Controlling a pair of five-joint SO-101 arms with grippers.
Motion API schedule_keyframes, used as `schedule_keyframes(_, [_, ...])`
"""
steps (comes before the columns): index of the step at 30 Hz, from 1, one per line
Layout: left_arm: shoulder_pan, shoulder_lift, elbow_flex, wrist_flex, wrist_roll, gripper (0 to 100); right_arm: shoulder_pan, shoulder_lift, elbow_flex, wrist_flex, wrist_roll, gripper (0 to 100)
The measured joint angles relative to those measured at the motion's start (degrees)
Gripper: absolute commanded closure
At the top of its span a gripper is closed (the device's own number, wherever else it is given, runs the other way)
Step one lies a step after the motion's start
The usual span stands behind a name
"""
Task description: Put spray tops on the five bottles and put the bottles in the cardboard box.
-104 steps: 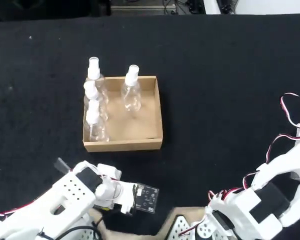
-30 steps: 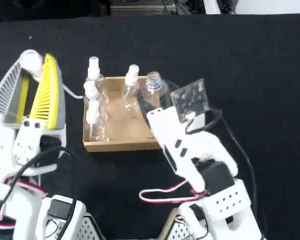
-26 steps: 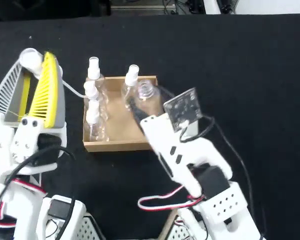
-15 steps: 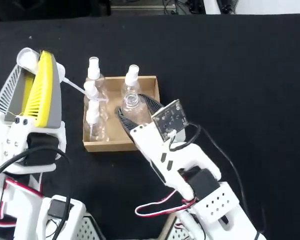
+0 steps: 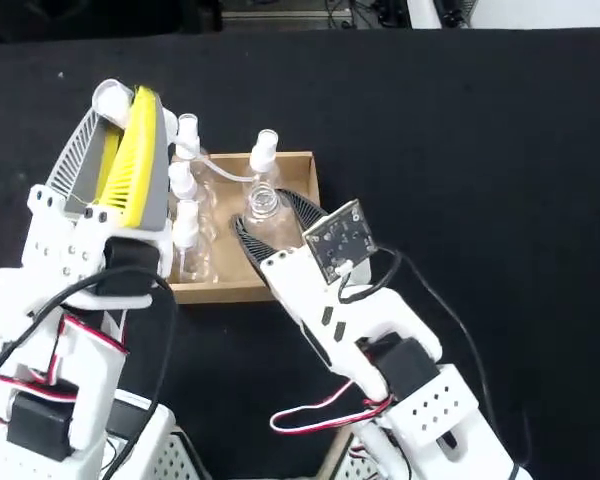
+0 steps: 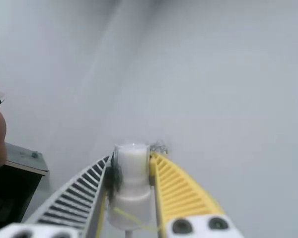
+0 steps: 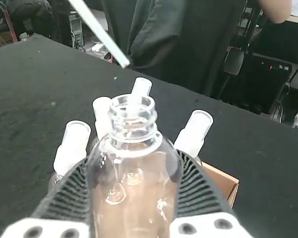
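In the high view we see bright, even light falling from above. The black table (image 5: 480, 150) soaks it up and shows almost no cast shadows, while the white arm shells (image 5: 380, 330) come close to washing out. The cardboard box (image 5: 295, 157) is lit flat, without glare. In the right wrist view we catch small bright glints on the neck and shoulder of the clear bottle (image 7: 131, 163), and the room behind it is dimmer. In the left wrist view a pale wall (image 6: 228, 74) glows evenly behind the spray top (image 6: 131, 178), whose near face lies in soft shade.
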Motion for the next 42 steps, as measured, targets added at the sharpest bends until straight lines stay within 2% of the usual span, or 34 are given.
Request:
schedule_keyframes(6, [0.4,2.6,0.0,0.4,0.0,97,0.0,0.0,0.0,0.0,0.0,98.8])
schedule_keyframes(16, [0.4,7.6,-6.2,11.8,-0.1,97,0.0,0.0,0.0,0.0,0.0,98.8])
schedule_keyframes(21, [0.4,11.9,-7.8,12.8,-0.2,97,0.0,0.0,0.0,0.0,0.0,98.8])
schedule_keyframes(24, [4.1,14.4,-8.4,13.1,-4.2,97,0.0,0.0,0.0,0.0,0.0,98.8])
schedule_keyframes(28, [12.0,15.2,-8.7,13.2,-13.9,96,0.0,0.0,0.0,0.0,0.0,98.8])
schedule_keyframes(30, [13.5,15.2,-8.8,14.4,-17.5,92,0.0,0.0,0.0,0.0,0.0,98.8])
schedule_keyframes(32, [13.8,15.2,-9.1,16.6,-18.1,89,0.0,0.0,0.0,0.0,0.1,98.8])
schedule_keyframes(38, [14.2,15.3,-14.2,25.9,-18.5,88,0.0,0.0,0.0,0.0,0.0,98.8])
schedule_keyframes(42, [12.8,15.3,-16.2,27.9,-18.8,88,0.0,0.0,0.0,0.0,0.0,98.8])
